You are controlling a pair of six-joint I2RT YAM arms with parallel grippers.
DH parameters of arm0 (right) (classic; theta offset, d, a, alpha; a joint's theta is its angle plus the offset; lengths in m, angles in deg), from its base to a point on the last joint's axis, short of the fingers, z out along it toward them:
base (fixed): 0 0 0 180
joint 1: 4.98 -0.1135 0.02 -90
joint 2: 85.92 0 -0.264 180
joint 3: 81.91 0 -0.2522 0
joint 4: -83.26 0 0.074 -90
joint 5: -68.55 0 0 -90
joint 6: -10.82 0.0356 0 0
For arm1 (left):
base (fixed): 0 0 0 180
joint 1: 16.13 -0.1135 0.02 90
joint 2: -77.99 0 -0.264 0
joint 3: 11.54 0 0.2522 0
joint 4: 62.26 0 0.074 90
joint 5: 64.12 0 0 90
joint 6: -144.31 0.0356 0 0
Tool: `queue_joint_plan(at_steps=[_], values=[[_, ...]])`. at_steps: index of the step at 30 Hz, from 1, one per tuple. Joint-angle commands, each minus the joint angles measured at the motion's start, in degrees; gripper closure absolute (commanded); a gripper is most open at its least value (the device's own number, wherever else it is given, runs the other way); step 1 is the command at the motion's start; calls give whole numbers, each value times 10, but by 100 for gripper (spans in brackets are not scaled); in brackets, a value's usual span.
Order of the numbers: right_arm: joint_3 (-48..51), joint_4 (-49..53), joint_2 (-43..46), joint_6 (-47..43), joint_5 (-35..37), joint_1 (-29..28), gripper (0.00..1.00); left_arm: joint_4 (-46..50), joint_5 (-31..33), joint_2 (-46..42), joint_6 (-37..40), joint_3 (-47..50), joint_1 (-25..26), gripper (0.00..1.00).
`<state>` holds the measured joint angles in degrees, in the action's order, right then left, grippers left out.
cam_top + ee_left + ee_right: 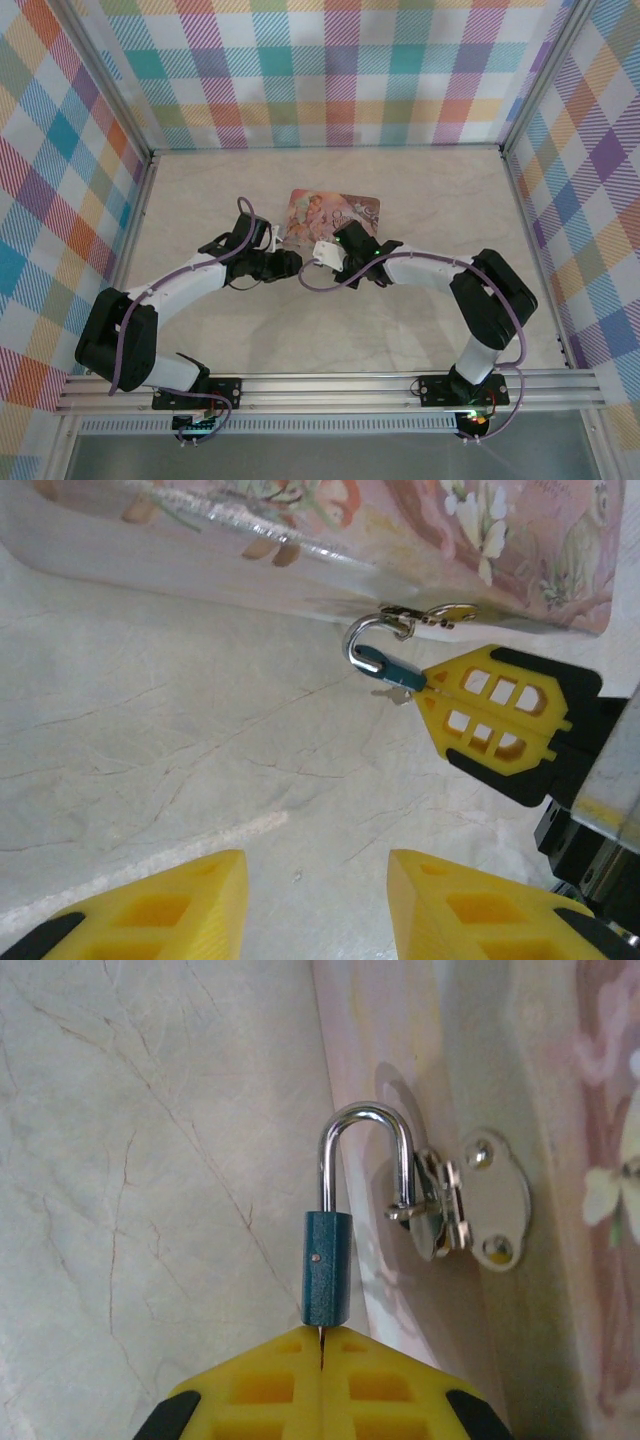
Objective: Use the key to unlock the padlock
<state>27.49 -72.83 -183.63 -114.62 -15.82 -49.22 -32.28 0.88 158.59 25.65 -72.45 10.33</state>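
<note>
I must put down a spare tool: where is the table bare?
Bare table lies between the pink tin and the back wall, along both side walls, and between the arms and the near rail. Crowded: the tin's front edge, with padlock, key, right end effector shut on it, left end effector open nearby.

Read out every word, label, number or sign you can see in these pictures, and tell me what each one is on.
No text here can be read outright.
Tin: faint script on the lid, too small and blurred to read.
Padlock: no text, only a small pin.
Key: mostly hidden in the right gripper, nothing readable.
</note>
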Motion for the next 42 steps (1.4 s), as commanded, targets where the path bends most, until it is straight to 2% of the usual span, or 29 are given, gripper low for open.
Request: queue_joint_plan(at_steps=[1,9,17,22,27,28,29,33,36,42], values=[[-26,-5,-13,-24,-3,-5,100,10,-2,-8,7,12,-6,58],[-28,-9,-5,-11,-7,-22,100,17,6,-27,6,20,-6,58],[16,-17,73,71,-10,-36,100,12,37,-65,3,45,-6,57],[45,-15,130,120,2,-37,100,-31,70,-92,-10,75,-6,42],[72,-15,185,161,14,-37,100,-41,52,-91,-3,77,-6,30],[76,-14,196,170,18,-36,100,-38,51,-89,1,74,-7,9],[79,-12,205,180,25,-35,100,-34,53,-89,2,71,-6,0],[64,16,238,245,52,-30,100,-19,78,-95,11,66,-6,0],[51,43,256,292,67,-13,100,-8,125,-108,9,64,-6,0],[43,92,294,403,81,60,100,14,195,-132,5,55,-7,0]])
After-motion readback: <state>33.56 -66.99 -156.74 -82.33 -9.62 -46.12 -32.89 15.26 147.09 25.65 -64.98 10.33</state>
